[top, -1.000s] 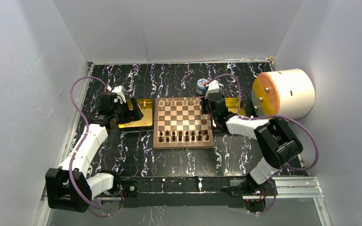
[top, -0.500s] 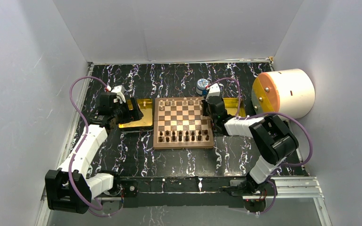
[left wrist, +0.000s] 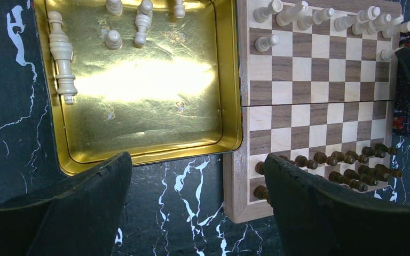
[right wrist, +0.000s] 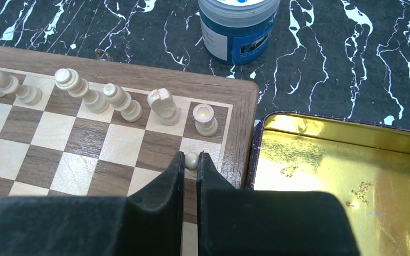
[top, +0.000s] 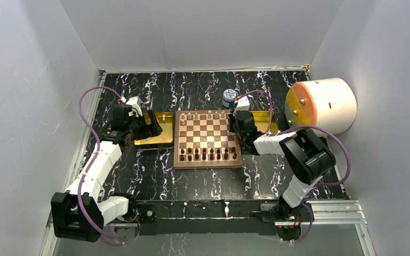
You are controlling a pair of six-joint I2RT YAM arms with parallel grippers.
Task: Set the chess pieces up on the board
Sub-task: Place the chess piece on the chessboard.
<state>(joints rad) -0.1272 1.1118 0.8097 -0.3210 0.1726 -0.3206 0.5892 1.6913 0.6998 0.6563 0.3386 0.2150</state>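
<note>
Right claw [right wrist: 191, 163] is pressed together on a pale pawn [right wrist: 192, 158]. Only the pawn's round head shows between the tips. Its body and base are hidden by the black fingers [right wrist: 163, 186], so cannot tell if it stands on the board [right wrist: 112, 146] or hangs just above it. Just ahead of the tips a rook [right wrist: 205, 118] sits on the corner square. A knight [right wrist: 163, 105] and more chess pieces [right wrist: 121, 101] run off to the claw's left, the last ones cut by the frame edge. Farther ahead, off the board, is a blue jar [right wrist: 238, 26] with its top cut off. To the claw's right is a gold tray [right wrist: 341, 176], only partly in frame.

Left claw [left wrist: 196, 162] is spread wide with nothing between its fingers. It hangs over the black marbled table [left wrist: 181, 213]. Ahead and to its left is a second gold tray [left wrist: 139, 106] with pale pieces lying in it. Two pieces lie end to end along the far-left wall. A few more [left wrist: 141, 21] lie at the far wall, cut by the frame top, count unclear. Ahead and to the right is the board, with a pale row at its far edge. The dark pieces [left wrist: 320, 158] are close to the right finger, some hidden behind it.

In the top view both claws are small and their fingers are hard to make out. A white drum with an orange face [top: 323, 105] sits well off to the right claw's right.
</note>
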